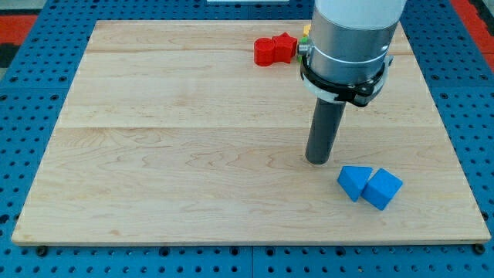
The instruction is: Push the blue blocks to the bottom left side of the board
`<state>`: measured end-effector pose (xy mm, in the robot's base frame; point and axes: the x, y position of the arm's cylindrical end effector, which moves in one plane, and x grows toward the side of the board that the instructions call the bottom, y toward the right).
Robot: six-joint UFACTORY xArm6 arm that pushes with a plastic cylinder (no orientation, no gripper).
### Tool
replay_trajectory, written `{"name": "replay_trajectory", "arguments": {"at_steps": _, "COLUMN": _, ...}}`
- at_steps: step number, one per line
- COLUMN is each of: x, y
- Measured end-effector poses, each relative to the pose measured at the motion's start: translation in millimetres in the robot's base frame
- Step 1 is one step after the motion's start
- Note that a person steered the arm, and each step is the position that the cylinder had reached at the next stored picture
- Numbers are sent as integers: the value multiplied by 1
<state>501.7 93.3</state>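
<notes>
one wooden board (193, 154) fills nearly all of what you see, lying on a blue pegboard table (23, 46) that shows round its edges, and most of the board's surface is bare. next in size is the arm's grey cylindrical body (351, 42), coming down from the view's top right and hiding part of the board's far edge. below it hangs the dark rod, and my tip (319, 161) rests on the board right of centre, in the lower half. there are no jaws on this rig, so you have nothing to read as apart, together or clamped; the rod ends plain. the task's things sit low on the view's right: two blue blocks touching each other, a blue block (354, 182) on the left that looks wedge-like and a blue block (383, 189) on the right that looks more cube-like, though their exact shapes are hard to tell. my tip stands just up and to the left of the pair, near but apart from them. far smaller in the view, at the top by the arm, are a red block (266, 51) and a red star (285, 46), with a sliver of something yellow-green behind the arm. by my judgement the push has not begun: the pair is well apart from the bottom left, and my tip is on the wrong side. you would want it carried round to their right, then driven leftward along the bottom edge, keeping both together.
</notes>
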Motion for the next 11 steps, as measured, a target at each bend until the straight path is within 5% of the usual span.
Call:
{"name": "replay_trajectory", "arguments": {"at_steps": 6, "x": 19, "y": 143}}
{"name": "replay_trajectory", "arguments": {"at_steps": 7, "x": 79, "y": 136}}
{"name": "replay_trajectory", "arguments": {"at_steps": 11, "x": 17, "y": -52}}
